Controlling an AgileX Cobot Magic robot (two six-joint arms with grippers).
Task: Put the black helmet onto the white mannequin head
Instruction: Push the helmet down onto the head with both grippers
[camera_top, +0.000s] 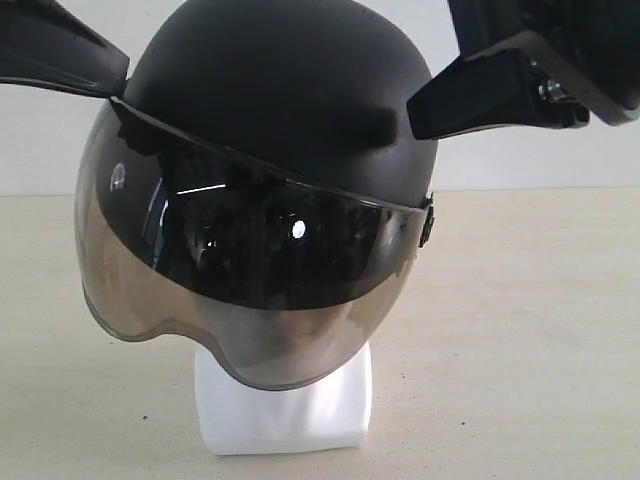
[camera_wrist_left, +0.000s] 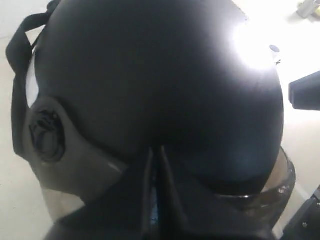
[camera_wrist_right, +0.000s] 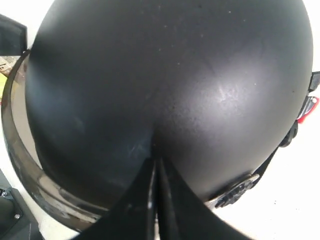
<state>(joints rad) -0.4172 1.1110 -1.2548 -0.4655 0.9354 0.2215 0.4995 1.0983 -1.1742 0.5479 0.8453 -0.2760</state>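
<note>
The black helmet (camera_top: 280, 90) sits over the white mannequin head, whose block base (camera_top: 285, 410) shows below the smoky visor (camera_top: 250, 270); the face is only a dim shape behind the tint. My left gripper (camera_top: 118, 82) is shut, its tips against the shell's left side just above the visor edge. My right gripper (camera_top: 415, 110) is shut too, tips against the shell's right side. In the left wrist view the shut fingertips (camera_wrist_left: 156, 148) meet the dome (camera_wrist_left: 160, 75). The right wrist view shows the same: closed tips (camera_wrist_right: 156, 160) on the shell (camera_wrist_right: 165, 75). Nothing is held between either pair of fingers.
The head stands on a beige table (camera_top: 520, 330) before a white wall (camera_top: 520, 160). A black chin strap (camera_wrist_left: 20, 45) hangs at the helmet's side, and a red buckle piece (camera_wrist_right: 307, 110) shows at the other. The visor pivot knob (camera_wrist_left: 46, 132) sits near the left gripper.
</note>
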